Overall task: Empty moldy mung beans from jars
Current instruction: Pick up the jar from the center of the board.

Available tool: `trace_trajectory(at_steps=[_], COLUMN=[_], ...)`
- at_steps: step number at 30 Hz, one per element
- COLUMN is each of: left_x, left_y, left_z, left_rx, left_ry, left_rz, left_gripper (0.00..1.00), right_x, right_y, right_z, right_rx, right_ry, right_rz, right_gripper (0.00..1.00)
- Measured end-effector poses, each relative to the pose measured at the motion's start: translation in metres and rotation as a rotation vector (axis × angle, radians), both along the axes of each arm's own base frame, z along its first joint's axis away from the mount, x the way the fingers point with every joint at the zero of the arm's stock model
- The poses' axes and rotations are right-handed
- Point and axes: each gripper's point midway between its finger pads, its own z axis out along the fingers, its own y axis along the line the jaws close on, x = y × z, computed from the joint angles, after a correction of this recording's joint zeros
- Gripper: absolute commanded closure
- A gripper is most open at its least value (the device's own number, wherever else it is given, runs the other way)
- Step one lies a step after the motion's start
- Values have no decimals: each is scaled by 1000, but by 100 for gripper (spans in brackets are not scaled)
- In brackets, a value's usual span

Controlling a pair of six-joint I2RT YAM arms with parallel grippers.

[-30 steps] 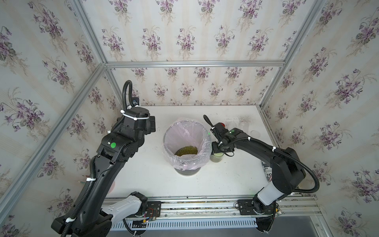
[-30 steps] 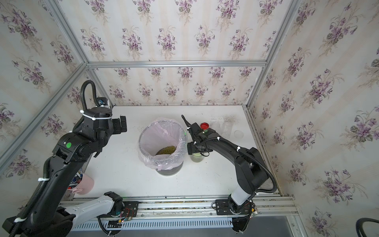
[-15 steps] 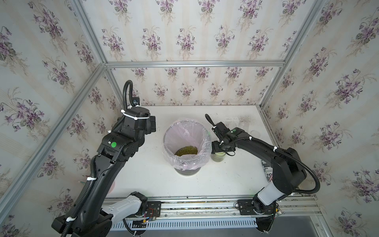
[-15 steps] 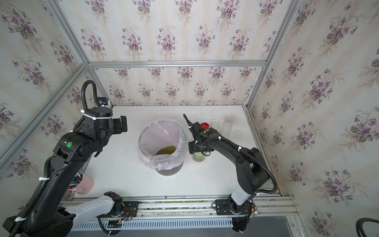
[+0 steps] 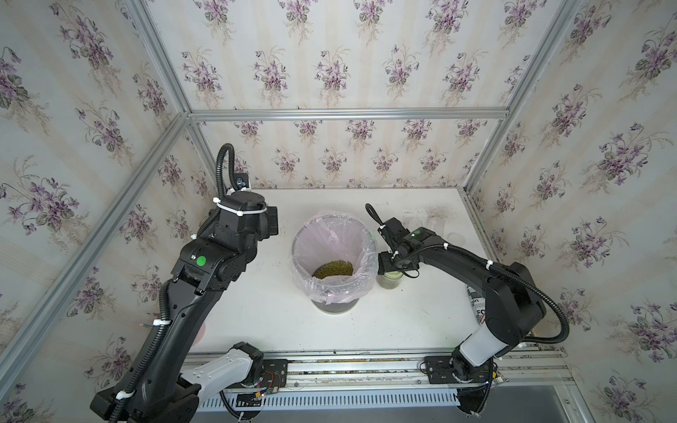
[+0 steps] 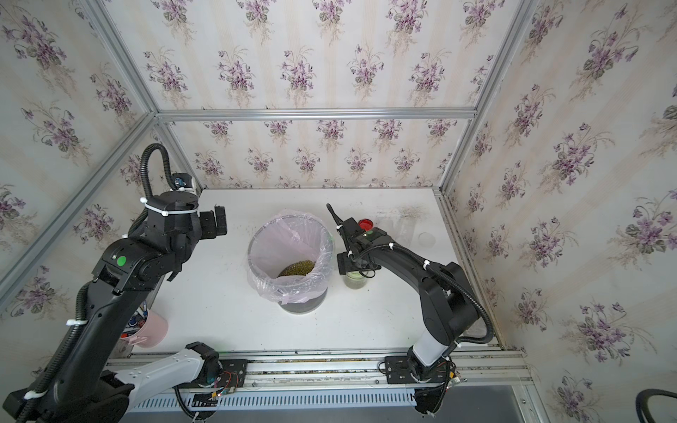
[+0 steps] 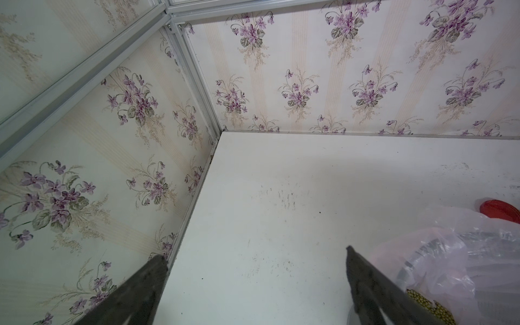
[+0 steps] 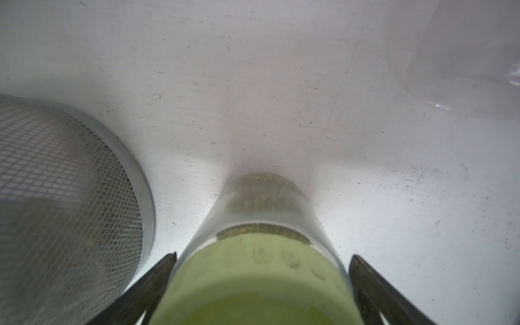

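In both top views the bin [image 5: 298, 252] with a pink bag stands in the middle of the table [image 5: 256, 311], and mung beans [image 5: 332, 270] lie on its bottom. A jar [image 5: 390, 282] with a pale green lid stands upright just beside the bin, under the right gripper [image 5: 389, 264]. The left gripper [image 6: 216, 224] hangs above the table on the other side of the bin.

In the left wrist view, the left gripper [image 7: 254, 253] is spread wide and holds nothing.

In the right wrist view, the fingers [image 8: 157, 275] of the right gripper stand on both sides of the jar [image 8: 261, 202], very close. Whether they already press it, one cannot tell.
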Motion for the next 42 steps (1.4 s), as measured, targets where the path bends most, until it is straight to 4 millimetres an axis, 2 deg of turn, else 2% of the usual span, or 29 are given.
trace_trajectory(at_steps=[13, 22, 25, 32, 37, 42], left_x=[-1, -1, -2, -1, 1, -4], left_y=[0, 0, 0, -5, -15, -23], left_z=[0, 0, 7, 34, 38, 46], left_rx=[-4, -4, -5, -12, -15, -11], left_ry=[-2, -1, -16, -65, -62, -74], left_rz=[-5, -4, -7, -48, -114, -187], left_gripper=[0, 0, 0, 0, 0, 0], right_x=[-6, -7, -11, -11, -9, 0], right_y=[-3, -2, -1, 2, 2, -8], right_z=[-3, -2, 2, 31, 58, 92], right_rx=[-7, -2, 16, 59, 87, 104], right_ry=[20, 20, 30, -10, -49, -105], right_rz=[5, 7, 11, 16, 12, -22], right_gripper=[8, 28, 35, 40, 40, 41])
